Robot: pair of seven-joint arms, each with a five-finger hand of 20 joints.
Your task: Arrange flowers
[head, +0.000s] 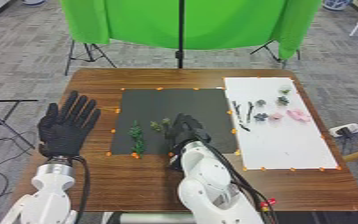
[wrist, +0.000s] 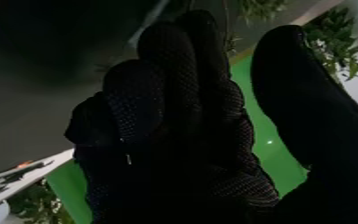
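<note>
Head view, left hand [head: 62, 134] spread, right hand [head: 190, 132] over dark mat [head: 162, 102], fingers partly curled, thumb apart

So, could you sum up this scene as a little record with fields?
Surface: brown wooden table
Dark rectangular mat: leafy green sprig near its left edge
White rectangular sheet: pink flower, dark thin twigs
Left robot hand: open, at the table's left side
Right robot hand: over the mat, fingers partly curled
</note>
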